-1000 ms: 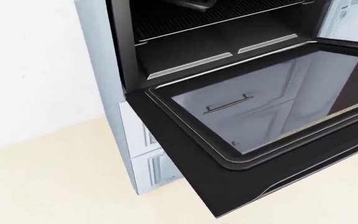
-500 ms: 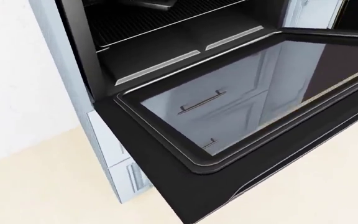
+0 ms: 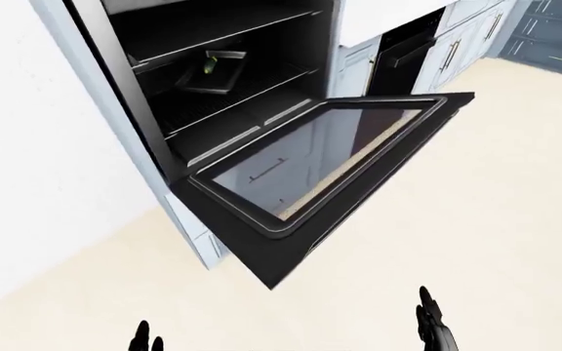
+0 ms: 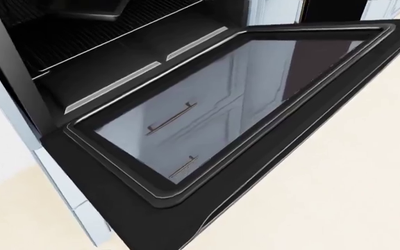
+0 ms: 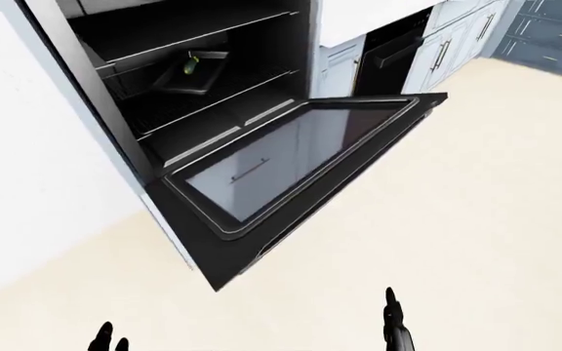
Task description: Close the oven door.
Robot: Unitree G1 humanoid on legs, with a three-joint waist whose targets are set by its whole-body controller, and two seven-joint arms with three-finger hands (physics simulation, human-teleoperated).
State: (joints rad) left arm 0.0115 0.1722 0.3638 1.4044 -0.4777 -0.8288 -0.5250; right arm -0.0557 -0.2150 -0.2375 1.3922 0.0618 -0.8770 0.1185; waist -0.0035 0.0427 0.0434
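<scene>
Approach step, by the look of it, nothing closed yet; oven door (image 3: pixel 320 172) hanging partly open, tilted with its outer edge raised, below the dark oven cavity (image 3: pixel 218 80) at upper left of the left-eye view; left hand (image 3: pixel 147 339) and right hand (image 3: pixel 433 329) low at the bottom edge, well apart from the door, fingers upright, holding nothing, spread unclear; next, probably reaching under the door's outer edge and lifting it shut.

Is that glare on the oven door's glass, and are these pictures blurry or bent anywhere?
Head view: the oven door hangs open, and its glass shows pale cabinet fronts and handles through it rather than a bright glare spot; edges look sharp. Left-eye view: a wider, tilted picture in flat, even light, with the oven cavity dark around a tray. Right-eye view: nearly the same, with only fingertips of the left hand and right hand showing.
</scene>
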